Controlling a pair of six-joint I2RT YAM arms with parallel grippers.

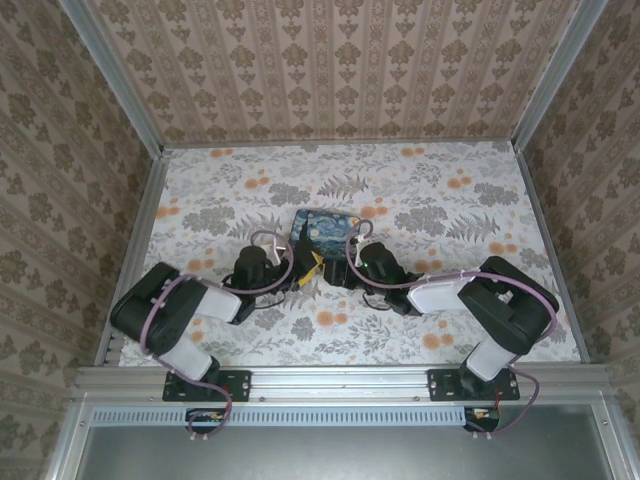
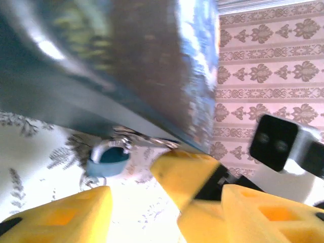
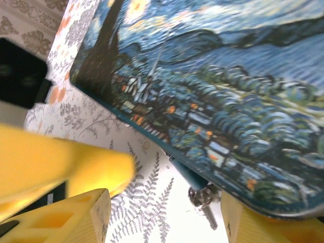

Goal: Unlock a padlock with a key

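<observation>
Wide and empty, the left jaws and right jaws crowd the padlock (image 2: 108, 158) and key (image 3: 206, 207) between them; closing now could make them collide.

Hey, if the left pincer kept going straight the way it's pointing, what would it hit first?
Probably the right pincer's yellow finger, straight ahead in the gap, though depth is unclear. The padlock sits left of that line.

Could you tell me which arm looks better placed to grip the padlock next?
Right, probably: the padlock lies just ahead of the open right gripper, inside its finger span, under the edge of the box.
</observation>
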